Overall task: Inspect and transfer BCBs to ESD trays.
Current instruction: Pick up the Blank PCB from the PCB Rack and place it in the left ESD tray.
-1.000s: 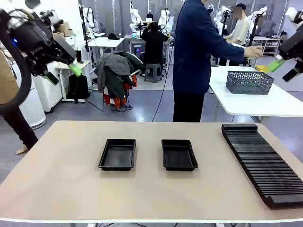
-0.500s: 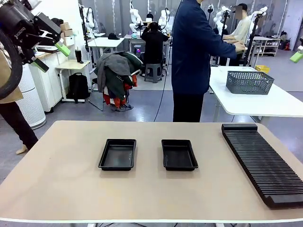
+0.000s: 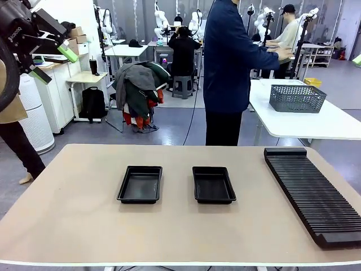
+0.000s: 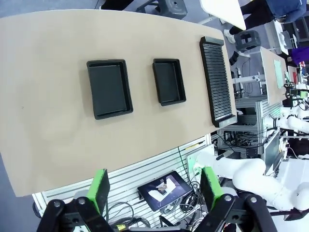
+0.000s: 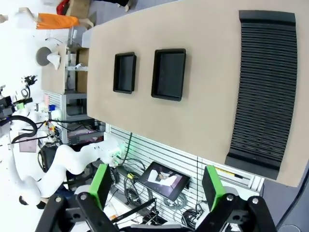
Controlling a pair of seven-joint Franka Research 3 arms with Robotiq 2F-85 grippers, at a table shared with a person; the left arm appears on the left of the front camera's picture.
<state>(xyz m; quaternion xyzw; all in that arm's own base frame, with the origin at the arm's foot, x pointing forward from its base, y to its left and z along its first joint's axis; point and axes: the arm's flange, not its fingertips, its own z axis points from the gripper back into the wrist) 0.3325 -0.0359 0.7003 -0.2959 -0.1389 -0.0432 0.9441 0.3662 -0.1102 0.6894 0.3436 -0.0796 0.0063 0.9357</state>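
Trays, black and shallow, are sitting near the middle of the tan table: one toward the robot's left and the second tray just to its right, apart from each other, both showing bare black floors. A long ribbed black rack is lying along the table's right side, its near end cut off by the picture's edge. The left gripper is hanging high in the upper left corner, well above the table, its green pads spread and nothing between them; much of that arm is running out of frame. From its own wrist camera the left gripper is looking down on both trays and the rack, fingers wide apart. The right gripper is showing as a mere green sliver at the right edge, too cut off to read there, but its wrist camera is showing the right gripper released, pads parted over the table far below. Beyond the table a person in dark blue is facing away, reaching toward the right above a grey mesh basket that is standing on a white table.
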